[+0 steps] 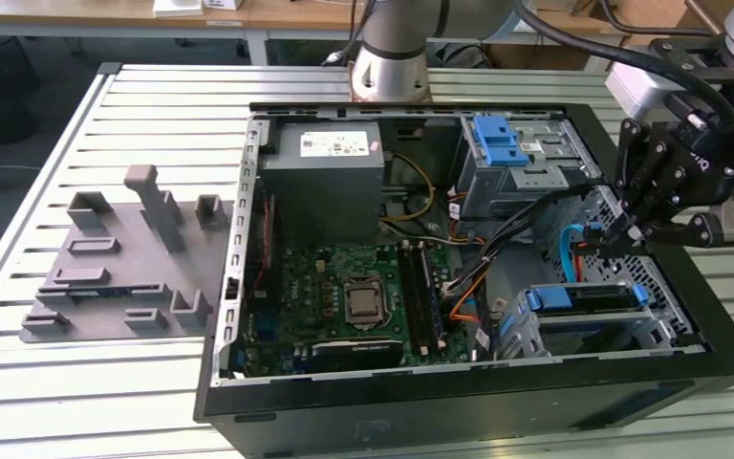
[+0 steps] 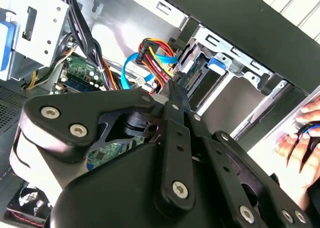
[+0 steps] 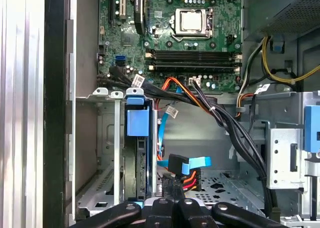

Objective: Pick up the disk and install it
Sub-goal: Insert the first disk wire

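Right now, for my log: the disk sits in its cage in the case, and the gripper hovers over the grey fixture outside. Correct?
No. In the exterior view the gripper hovers over the open case, beside the cage with the disk; the grey fixture lies apart at that view's left.

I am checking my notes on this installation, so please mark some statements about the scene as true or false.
1. A grey fixture lies beside the open computer case. True.
2. The disk lies on that fixture. False: it sits in the drive cage inside the case.
3. The gripper hangs over the fixture. False: it is over the case, near the drive cage.
4. A blue cable runs near the gripper. True.
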Motion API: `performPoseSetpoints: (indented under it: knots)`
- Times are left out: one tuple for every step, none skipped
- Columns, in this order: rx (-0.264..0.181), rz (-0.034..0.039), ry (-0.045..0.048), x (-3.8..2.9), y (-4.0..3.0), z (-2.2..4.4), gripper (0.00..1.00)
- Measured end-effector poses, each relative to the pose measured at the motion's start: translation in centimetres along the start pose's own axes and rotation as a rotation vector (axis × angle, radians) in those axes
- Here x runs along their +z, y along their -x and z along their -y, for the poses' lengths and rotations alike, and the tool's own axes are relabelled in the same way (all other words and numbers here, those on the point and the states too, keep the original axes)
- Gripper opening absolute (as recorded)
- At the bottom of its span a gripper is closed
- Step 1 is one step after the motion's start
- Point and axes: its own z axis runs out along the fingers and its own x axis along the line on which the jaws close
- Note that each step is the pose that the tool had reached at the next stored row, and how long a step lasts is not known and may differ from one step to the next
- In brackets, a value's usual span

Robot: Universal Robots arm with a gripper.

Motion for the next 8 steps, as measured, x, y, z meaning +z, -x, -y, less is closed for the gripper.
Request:
performPoseSetpoints:
  knots:
    - [0.0,0.0,0.0,0.0,0.0,0.0,0.11]
    - [0.0,0.0,0.0,0.0,0.0,0.0,0.11]
    - [0.0,-0.0002,0.0,0.0,0.0,0.0,0.11]
    - [0.0,-0.0002,0.0,0.01,0.0,0.0,0.11]
    - [0.0,-0.0006,-0.0003,0.03,0.0,0.0,0.11]
    - [0.0,-0.0037,-0.0013,0.04,0.01,-0.02,0.11]
    - [0.0,-0.0081,-0.0028,0.06,0.01,-0.04,0.18]
    - [0.0,-0.013,-0.0047,0.11,0.01,-0.04,0.18]
